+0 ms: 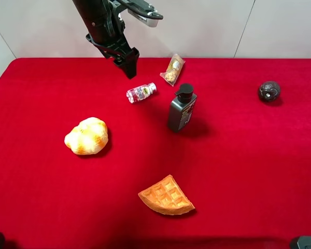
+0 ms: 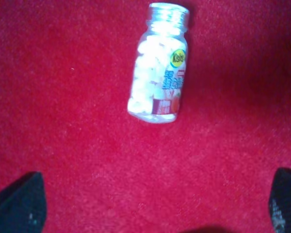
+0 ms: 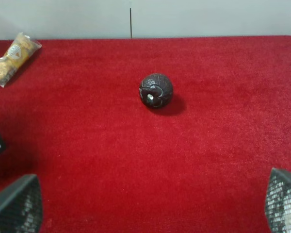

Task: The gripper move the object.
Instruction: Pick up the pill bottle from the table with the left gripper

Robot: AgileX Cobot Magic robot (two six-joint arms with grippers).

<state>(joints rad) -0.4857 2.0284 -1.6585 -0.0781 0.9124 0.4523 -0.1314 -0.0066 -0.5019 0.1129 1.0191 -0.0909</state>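
Note:
The object is a small clear bottle point(image 1: 141, 93) with a pink-and-white label and clear cap. It lies on its side on the red cloth, left of the dark pump bottle. My left gripper point(image 1: 129, 66) hangs just behind and left of it, above the cloth and apart from it. In the left wrist view the bottle point(image 2: 160, 68) lies ahead of the left gripper point(image 2: 150, 208), whose fingertips point(image 2: 17, 204) stand wide apart with nothing between them. The right gripper point(image 3: 149, 204) is also open and empty, well short of a dark ball point(image 3: 156, 90).
A dark grey pump bottle point(image 1: 182, 108) stands right of the object, and a clear snack packet point(image 1: 172, 69) lies behind it. A bread roll point(image 1: 86, 136) sits at the left, a waffle wedge point(image 1: 166, 196) at the front, and the dark ball point(image 1: 269, 91) at the far right.

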